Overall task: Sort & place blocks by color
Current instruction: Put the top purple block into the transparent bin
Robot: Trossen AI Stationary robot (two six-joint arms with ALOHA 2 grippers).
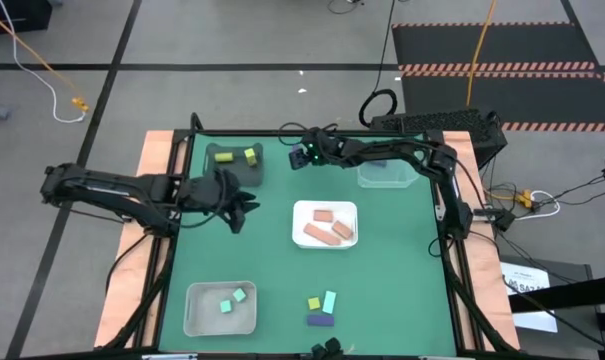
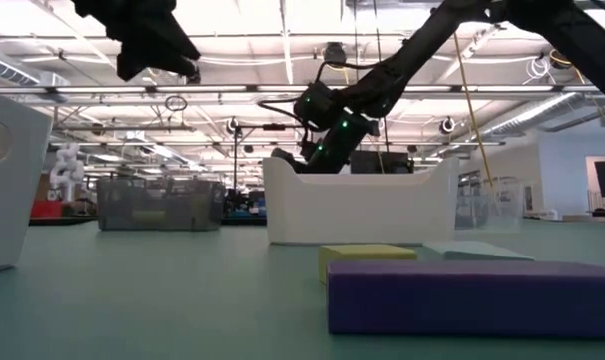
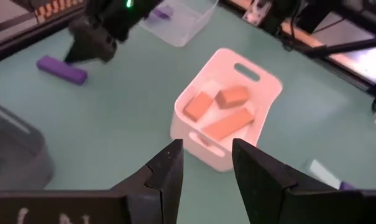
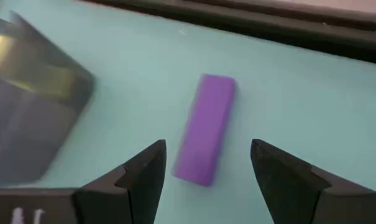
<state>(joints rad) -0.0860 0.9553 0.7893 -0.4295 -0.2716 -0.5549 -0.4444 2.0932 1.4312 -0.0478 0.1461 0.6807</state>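
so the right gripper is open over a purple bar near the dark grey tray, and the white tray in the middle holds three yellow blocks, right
Not quite: the three blocks in the white tray are salmon-pink, not yellow, as the left wrist view shows. The rest holds: the right gripper is open over the purple bar near the dark grey tray.

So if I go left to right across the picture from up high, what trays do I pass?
White tray with mint green blocks → dark grey tray with yellow blocks → white tray with salmon-pink blocks → clear tray.
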